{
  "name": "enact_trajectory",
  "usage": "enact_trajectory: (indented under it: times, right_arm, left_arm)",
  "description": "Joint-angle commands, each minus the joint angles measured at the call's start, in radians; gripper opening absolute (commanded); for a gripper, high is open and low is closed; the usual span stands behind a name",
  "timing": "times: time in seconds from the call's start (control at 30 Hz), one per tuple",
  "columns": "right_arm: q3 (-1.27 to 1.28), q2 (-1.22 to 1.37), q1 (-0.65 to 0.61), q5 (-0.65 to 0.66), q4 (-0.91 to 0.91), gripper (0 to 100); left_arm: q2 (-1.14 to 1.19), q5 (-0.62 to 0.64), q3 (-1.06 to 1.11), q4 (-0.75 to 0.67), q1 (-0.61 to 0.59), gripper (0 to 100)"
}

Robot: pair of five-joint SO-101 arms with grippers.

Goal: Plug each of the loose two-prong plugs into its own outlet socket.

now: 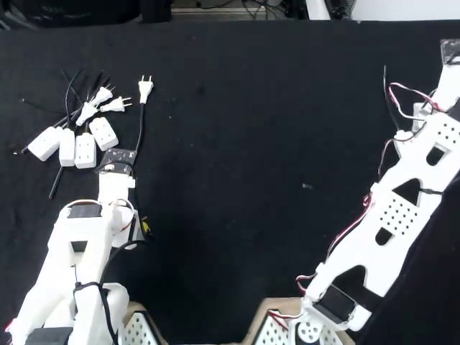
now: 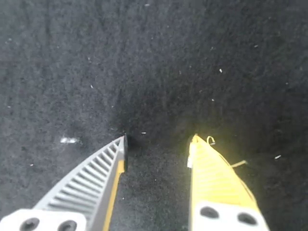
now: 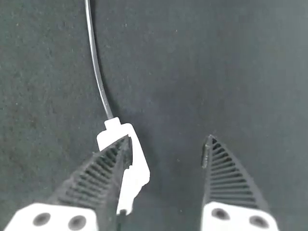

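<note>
Black cloth table. Four white outlet sockets sit bunched at the high view's left. Three loose plugs lie just beyond them, and a fourth plug lies nearby.

Left gripper: jaws wide, empty, over bare cloth.

Right gripper: jaws wide, clamping nothing. A white two-prong plug lies against one finger, its cable trailing away.

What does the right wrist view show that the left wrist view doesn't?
Right wrist view: a white plug with its black cable, partly behind one finger of the right gripper. Left wrist view: a yellow finger on the left gripper, bare table cover between the jaws. Shared: the black table cover, jaws open.
</note>
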Motion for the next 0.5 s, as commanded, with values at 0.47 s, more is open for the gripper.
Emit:
enact_trajectory:
  times: [0.47]
  right_arm:
    - [-0.054,-0.412,-0.095,-0.222,0.144,21.9]
  left_arm:
    - [-0.003,-0.008,0.01,-0.014,-0.005,22]
